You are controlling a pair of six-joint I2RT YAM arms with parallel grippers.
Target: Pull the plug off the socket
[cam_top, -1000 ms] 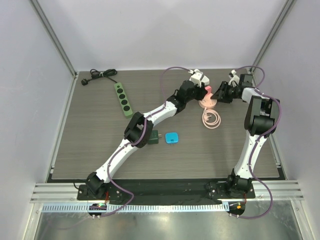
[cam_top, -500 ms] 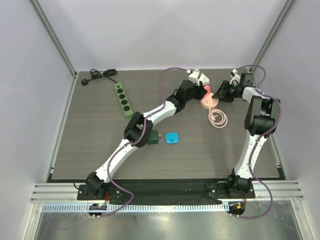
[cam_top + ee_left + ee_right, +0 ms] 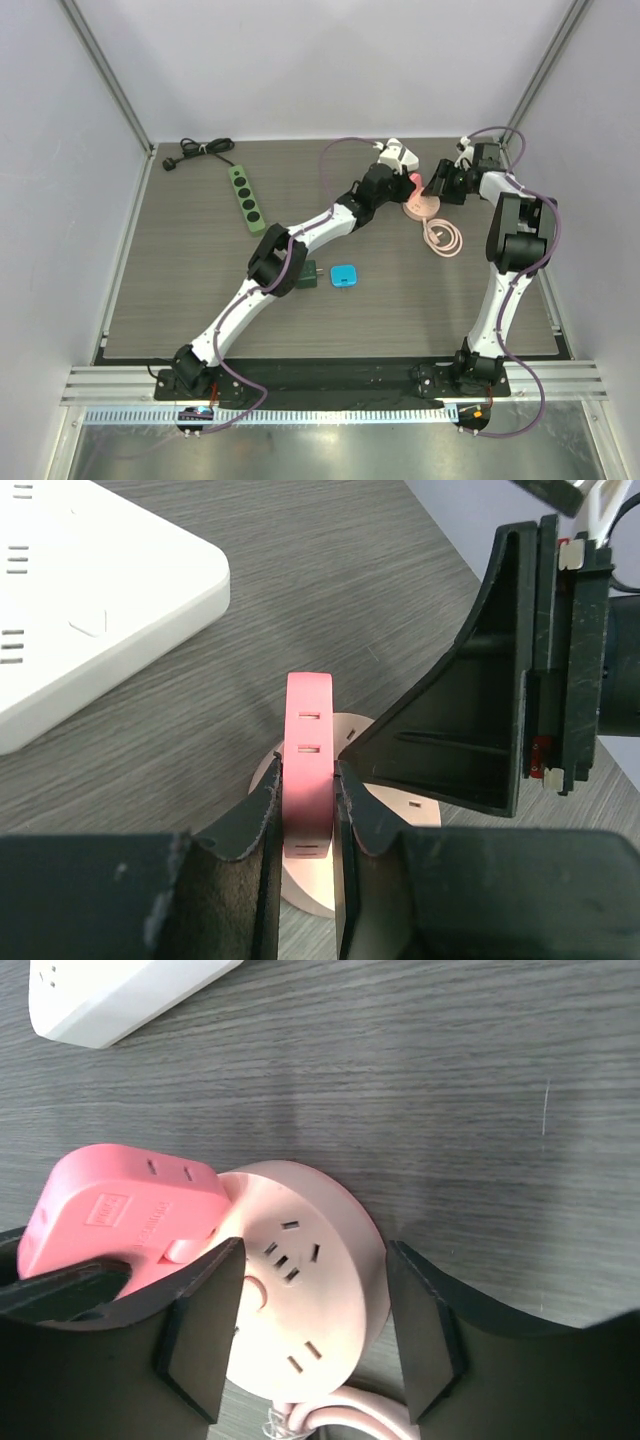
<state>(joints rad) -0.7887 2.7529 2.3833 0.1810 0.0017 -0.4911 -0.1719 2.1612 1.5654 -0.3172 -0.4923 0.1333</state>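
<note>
A red plug (image 3: 414, 181) stands in a round pink socket (image 3: 421, 207) at the back right of the table. My left gripper (image 3: 403, 180) is shut on the red plug (image 3: 307, 770), one finger on each flat side, with the socket (image 3: 300, 885) under it. My right gripper (image 3: 440, 188) is opening at the socket (image 3: 320, 1300), one finger over the socket's top face and the other by its right rim. The plug (image 3: 120, 1215) sits at the socket's left edge in the right wrist view. The socket's pink cable (image 3: 443, 236) lies coiled in front of it.
A white power strip (image 3: 400, 155) lies just behind the socket and shows in the left wrist view (image 3: 80, 600). A green power strip (image 3: 245, 198) with a black cord (image 3: 195, 150) lies at the back left. A blue block (image 3: 344, 275) and a dark green adapter (image 3: 305, 275) lie mid-table.
The coiled pink cable has swung to the right and the socket has turned a little. Both grippers have stayed at the plug and socket.
</note>
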